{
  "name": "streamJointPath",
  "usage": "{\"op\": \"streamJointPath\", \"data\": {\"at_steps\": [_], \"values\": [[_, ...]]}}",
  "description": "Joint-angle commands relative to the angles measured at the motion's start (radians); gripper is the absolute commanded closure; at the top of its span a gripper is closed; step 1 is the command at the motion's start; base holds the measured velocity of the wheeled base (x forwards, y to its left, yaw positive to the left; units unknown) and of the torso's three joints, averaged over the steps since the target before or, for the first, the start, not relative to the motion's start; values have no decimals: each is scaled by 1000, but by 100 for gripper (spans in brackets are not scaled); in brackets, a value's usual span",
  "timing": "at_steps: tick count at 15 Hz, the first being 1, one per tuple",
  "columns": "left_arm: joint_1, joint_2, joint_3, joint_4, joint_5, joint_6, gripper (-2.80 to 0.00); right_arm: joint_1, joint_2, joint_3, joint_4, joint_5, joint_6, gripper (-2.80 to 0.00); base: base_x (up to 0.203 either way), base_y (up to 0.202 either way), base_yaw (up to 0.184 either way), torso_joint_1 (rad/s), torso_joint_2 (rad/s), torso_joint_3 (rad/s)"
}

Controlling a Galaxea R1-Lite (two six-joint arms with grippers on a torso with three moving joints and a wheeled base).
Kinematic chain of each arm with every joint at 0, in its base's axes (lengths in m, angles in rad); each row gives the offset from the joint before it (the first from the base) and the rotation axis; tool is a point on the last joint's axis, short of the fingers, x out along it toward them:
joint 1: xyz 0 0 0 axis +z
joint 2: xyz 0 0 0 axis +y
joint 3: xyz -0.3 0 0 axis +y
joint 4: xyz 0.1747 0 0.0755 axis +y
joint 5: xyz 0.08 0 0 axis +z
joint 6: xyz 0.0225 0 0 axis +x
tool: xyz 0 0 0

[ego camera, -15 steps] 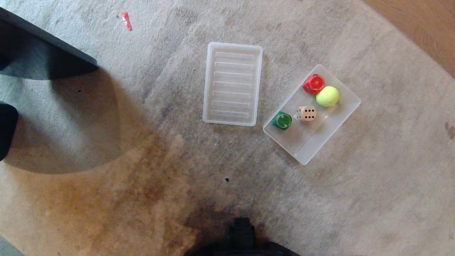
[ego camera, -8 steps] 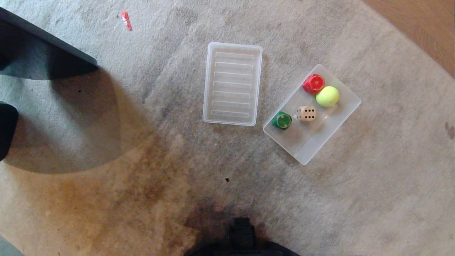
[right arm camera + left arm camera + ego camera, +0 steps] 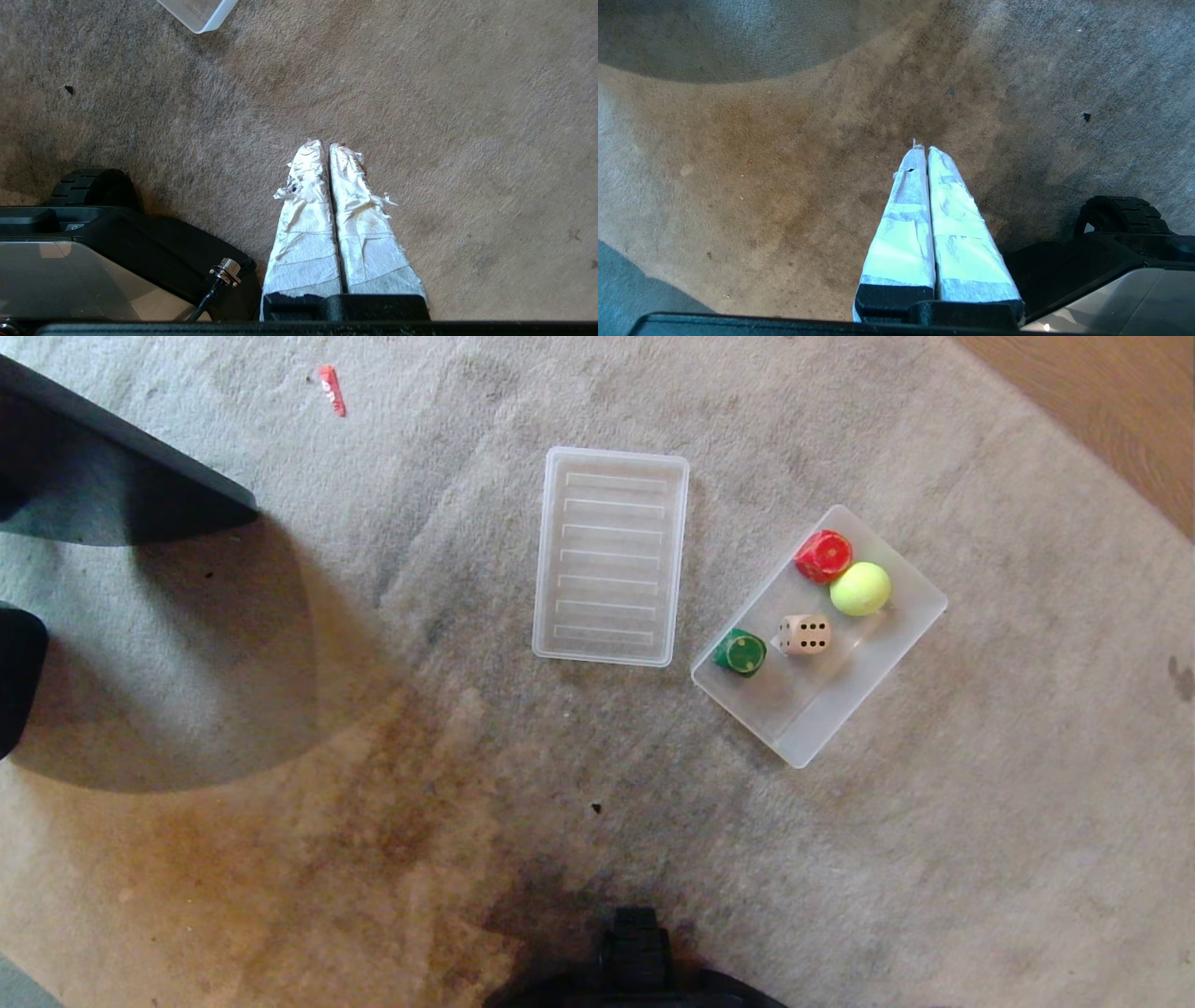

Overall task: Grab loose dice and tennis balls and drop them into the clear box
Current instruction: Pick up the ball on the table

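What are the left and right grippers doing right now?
Left gripper: closed, empty, over bare carpet.
Right gripper: closed, empty, over bare carpet.

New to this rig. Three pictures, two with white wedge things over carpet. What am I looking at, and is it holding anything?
It is a wheeled robot with two arms, seen by three cameras. The head camera looks down at the carpet before it. There a clear box holds a red die, a tennis ball, a beige die and a green die. Its ribbed lid lies flat beside it, apart.

The other two cameras sit on the wrists, behind the fingers. The white wedges are taped fingers: the left claw and the right claw. Both are shut, empty, over bare carpet. The black shape at the edge is the robot's base. A corner of the box shows in the right wrist view.
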Motion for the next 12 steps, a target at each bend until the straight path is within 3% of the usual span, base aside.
{"op": "streamJointPath", "data": {"at_steps": [1,12], "values": [[0,0,0,0,0,-1,0,0,1,3,0,0,-1,0,0,0,0,0,0,0],[0,0,1,0,0,-1,0,0,-2,3,2,0,-1,0,0,0,0,0,0,0]]}}
